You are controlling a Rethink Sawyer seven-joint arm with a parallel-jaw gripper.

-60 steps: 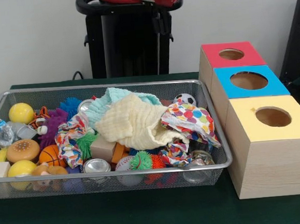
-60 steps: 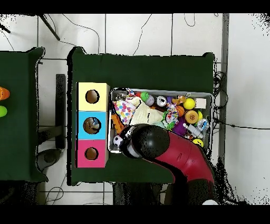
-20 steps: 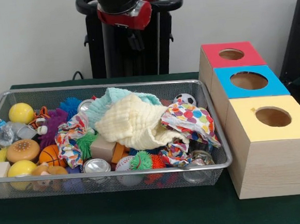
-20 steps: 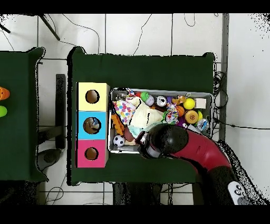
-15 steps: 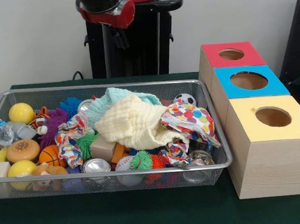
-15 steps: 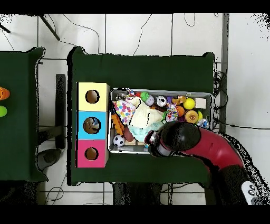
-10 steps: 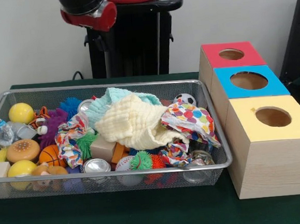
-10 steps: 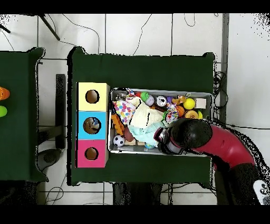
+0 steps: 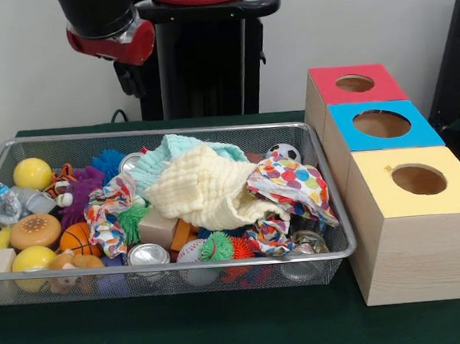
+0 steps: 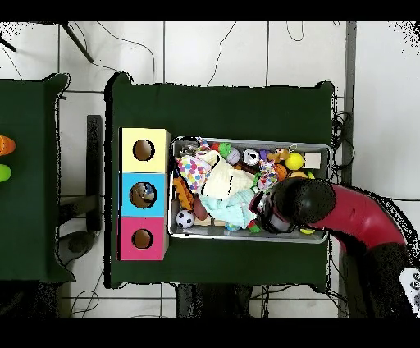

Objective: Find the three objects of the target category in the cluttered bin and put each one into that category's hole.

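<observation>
One red and black arm (image 9: 107, 22) hangs high over the bin's back rim, and its gripper (image 9: 130, 78) shows only as a dark stub under the red collar, so whether it is spread or closed cannot be told; nothing visible hangs from it. It sits well above the clutter, probably to cross the bin freely before descending. Directly below lies the silver wire-mesh bin (image 9: 181, 265), holding the jumble so the arm must dig for its targets. Nearest beneath the gripper are a blue spiky ball (image 9: 106, 162) and a purple fuzzy toy (image 9: 84, 187); two smooth yellow balls (image 9: 32, 173) lie further off toward the end wall. Three cloths are heaped mid-bin, the pale yellow muslin cloth (image 9: 207, 190) on top, likely hiding more. Which category is wanted cannot be told, so the targets stay somewhere in the bin. Farthest away stand three wooden boxes with round holes, topped red (image 9: 354, 83), blue (image 9: 382, 124) and yellow (image 9: 418, 181)
</observation>
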